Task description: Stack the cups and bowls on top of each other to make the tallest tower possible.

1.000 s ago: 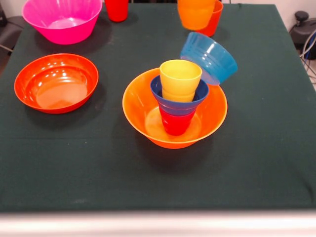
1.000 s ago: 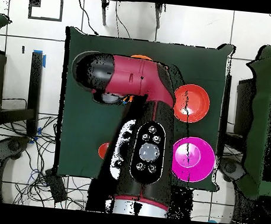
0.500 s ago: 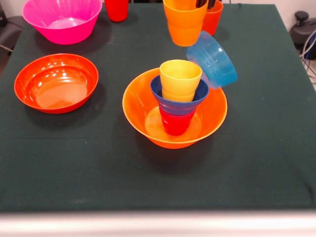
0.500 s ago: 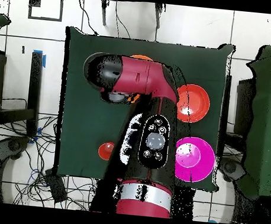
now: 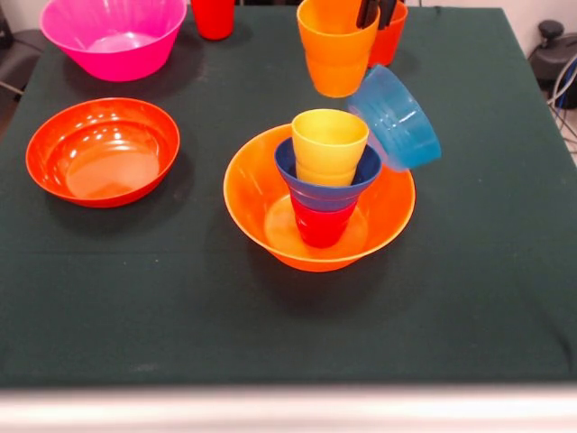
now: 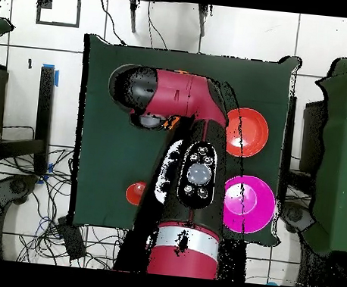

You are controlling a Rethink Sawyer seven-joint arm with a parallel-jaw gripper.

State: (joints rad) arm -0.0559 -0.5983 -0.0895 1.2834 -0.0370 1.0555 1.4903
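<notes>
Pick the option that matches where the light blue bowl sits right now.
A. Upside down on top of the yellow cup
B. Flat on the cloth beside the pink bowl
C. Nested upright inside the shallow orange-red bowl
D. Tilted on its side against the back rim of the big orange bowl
D: in the front view the light blue bowl is tipped over, leaning on the far rim of the big orange bowl, behind the yellow cup.

Overhead view: thick crimson-red robot arm (image 6: 182, 97) built of rounded tubular segments, with a glossy black domed cap (image 6: 132, 88) at its elbow end. Long black oval control panel (image 6: 197, 175) on the link, carrying a grey round dial ringed by small buttons. Silver-grey collar band (image 6: 186, 238) near the base. Front view: dark gripper fingers (image 5: 368, 12), probably black, detail unclear.
</notes>
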